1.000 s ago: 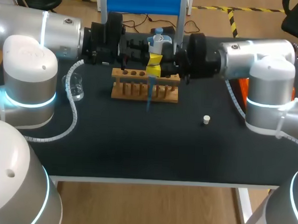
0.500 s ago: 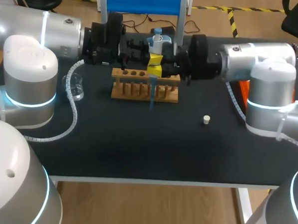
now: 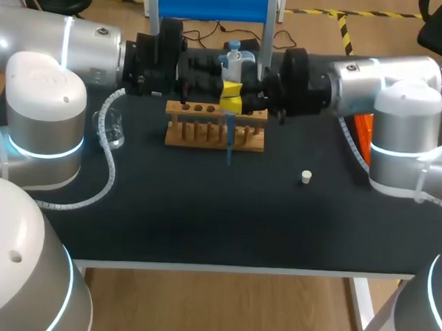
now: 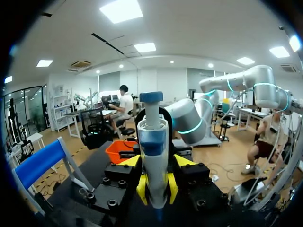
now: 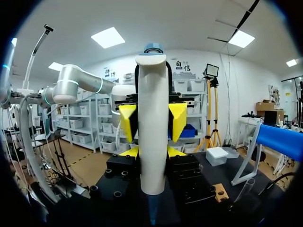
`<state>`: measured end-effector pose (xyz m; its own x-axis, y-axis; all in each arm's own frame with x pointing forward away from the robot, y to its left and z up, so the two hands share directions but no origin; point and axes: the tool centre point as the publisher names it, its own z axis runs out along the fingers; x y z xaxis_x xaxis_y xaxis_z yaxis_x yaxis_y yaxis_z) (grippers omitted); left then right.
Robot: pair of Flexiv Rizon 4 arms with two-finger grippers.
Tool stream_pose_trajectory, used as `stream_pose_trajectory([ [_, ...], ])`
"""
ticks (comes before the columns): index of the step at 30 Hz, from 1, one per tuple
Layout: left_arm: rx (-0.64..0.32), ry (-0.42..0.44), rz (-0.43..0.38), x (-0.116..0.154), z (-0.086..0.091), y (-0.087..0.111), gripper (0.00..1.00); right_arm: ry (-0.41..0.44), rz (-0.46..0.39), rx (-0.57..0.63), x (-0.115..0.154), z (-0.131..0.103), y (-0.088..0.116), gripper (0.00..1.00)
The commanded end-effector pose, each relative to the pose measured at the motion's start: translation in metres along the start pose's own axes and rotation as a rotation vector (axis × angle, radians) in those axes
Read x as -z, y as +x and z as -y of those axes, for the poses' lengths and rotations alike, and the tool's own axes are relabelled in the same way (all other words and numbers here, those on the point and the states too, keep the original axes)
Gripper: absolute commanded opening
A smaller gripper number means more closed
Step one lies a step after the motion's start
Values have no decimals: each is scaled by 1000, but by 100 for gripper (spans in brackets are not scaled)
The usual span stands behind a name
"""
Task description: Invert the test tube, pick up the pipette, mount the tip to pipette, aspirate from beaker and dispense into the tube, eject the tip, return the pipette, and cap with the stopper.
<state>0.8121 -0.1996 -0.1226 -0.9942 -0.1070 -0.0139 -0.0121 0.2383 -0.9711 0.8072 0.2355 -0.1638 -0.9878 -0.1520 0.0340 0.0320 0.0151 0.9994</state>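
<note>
Looking down from the head camera first, I find the pipette upright in the upper middle of the frame, where my left arm and right arm meet. Yellow fingertips crowd around its body, and from here I cannot sort out whose they are. Its thin blue tip hangs down across the wooden rack. I cannot tell whether it stands over a tube, nor pick out the tube itself. The beaker sits at the left of the counter, well apart from the rack. The small white stopper lies alone right of centre.

From the left wrist, my left pincer is opening around the pipette's lower body, a yellow pad on either side. The blue plunger sticks up above it.

From the right wrist, my right pincer grips the white body from two sides, and the tip points down beneath it.

I judge the pipette light and stiff, with a smooth plastic barrel that could slip or twist in a loose hold. The thick barrel is the place to take it. The tip is thin and only pushed on, so a knock against the rack could bend or shed it. The plunger is probably springy, so pressing it calls for a firm grip below.
</note>
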Motion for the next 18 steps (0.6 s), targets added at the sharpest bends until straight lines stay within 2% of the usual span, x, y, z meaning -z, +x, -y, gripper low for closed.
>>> stream_pose_trajectory([
  [1, 0, 1, 0, 1, 0, 1, 100, 4, -5, -2, 1, 0, -2, 0],
  [10, 0, 1, 0, 1, 0, 1, 100, 21, -30, 3, 6, -2, -8, 0],
  [18, 0, 1, 0, 1, 0, 1, 100, 8, -61, -1, 40, -10, -26, 0],
])
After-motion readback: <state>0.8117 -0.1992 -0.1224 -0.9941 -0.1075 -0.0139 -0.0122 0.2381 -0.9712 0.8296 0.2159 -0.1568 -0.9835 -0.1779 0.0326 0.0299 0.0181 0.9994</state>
